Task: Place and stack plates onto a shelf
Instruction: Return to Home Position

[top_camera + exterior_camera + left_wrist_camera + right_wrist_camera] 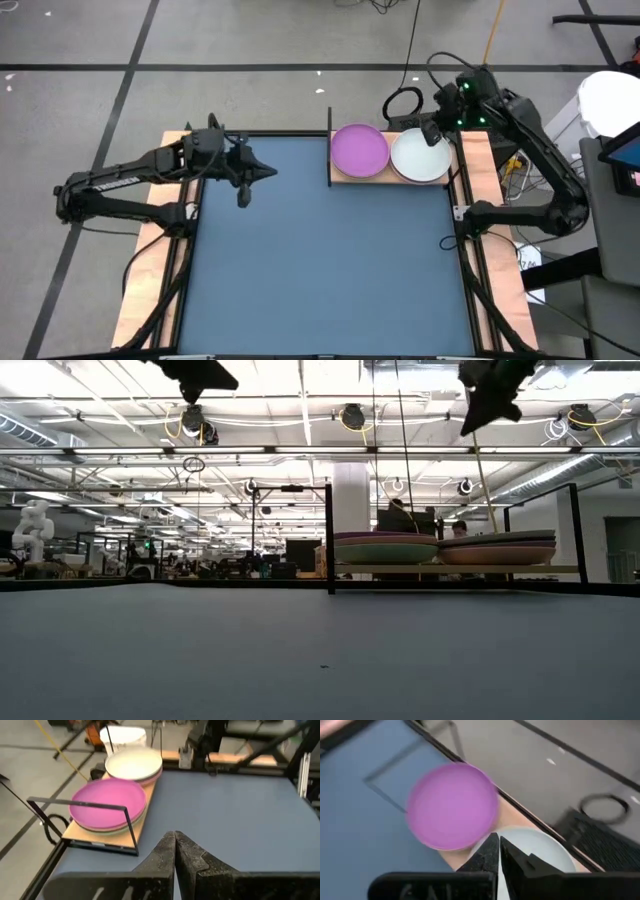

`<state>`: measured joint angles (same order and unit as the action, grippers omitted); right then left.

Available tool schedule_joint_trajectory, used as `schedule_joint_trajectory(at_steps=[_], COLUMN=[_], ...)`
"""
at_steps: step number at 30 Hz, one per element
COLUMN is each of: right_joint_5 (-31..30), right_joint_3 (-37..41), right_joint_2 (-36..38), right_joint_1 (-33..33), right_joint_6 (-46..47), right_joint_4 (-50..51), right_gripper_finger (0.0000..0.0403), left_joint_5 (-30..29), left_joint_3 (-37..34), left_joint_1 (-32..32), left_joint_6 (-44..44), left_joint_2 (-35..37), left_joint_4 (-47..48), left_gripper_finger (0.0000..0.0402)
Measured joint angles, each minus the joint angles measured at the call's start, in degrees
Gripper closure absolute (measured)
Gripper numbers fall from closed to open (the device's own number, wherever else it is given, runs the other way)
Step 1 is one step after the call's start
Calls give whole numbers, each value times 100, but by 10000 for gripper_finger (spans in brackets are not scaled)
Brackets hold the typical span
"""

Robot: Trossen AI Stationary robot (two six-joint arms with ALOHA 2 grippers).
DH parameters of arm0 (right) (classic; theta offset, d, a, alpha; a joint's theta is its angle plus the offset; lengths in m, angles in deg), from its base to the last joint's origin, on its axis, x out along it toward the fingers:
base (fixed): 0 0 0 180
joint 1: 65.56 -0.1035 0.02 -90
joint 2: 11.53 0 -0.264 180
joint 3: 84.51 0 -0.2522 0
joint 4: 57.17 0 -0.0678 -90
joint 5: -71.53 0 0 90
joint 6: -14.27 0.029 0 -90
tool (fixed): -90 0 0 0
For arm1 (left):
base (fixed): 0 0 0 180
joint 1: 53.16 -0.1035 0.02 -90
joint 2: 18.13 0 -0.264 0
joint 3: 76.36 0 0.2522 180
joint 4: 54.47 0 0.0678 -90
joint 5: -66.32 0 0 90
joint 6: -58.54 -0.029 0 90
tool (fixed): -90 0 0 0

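The shelf (345, 178), a light-wood board with a thin black rail (330, 145) at its left end, lies at the mat's far edge. Two stacks of plates rest on it: one topped by a purple plate (360, 150) (107, 807) (452, 805), the other by a pale plate (420, 157) (132, 765) (540, 845). The low view shows more plates beneath each top plate (385, 546) (497, 547). My left gripper (265, 172) (175, 845) hangs shut above the mat's far left. My right gripper (432, 135) (495, 842) hangs shut above the pale plate's far edge, clear of it.
The dark-blue mat (320, 260) spreads from the shelf to the near edge. Wooden strips (150, 260) border the table on both sides. A black cable loop (403, 103) lies on the floor behind the shelf. A white container (610, 100) stands at the far right.
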<state>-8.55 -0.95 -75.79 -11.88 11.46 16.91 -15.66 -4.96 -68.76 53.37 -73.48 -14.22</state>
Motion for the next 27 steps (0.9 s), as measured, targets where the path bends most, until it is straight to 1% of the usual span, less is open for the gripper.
schedule_joint_trajectory(at_steps=[5,11,18,21,25,27], right_joint_5=[644,945,994,1005,1283,1292], right_joint_3=[404,1267,2708,3221,3766,3994], right_joint_2=[546,1402,2485,2845,3192,3326], right_joint_1=[-299,-643,-905,-978,-1072,-1147], right_joint_6=[-49,110,496,539,528,526], right_joint_4=[-598,-1565,-3262,-3731,-4333,-4613], right_gripper_finger=[403,403,403,403,403,403], left_joint_5=[11,9,6,11,4,8], left_joint_3=[-723,-1266,-1404,-1404,-1404,-1406], left_joint_1=[11,94,200,244,336,386], left_joint_6=[369,727,724,734,839,828], left_joint_2=[534,1016,1086,1080,1079,1077], left_joint_4=[-706,-1188,-1290,-1323,-1327,-1327], left_gripper_finger=[399,399,399,399,399,399])
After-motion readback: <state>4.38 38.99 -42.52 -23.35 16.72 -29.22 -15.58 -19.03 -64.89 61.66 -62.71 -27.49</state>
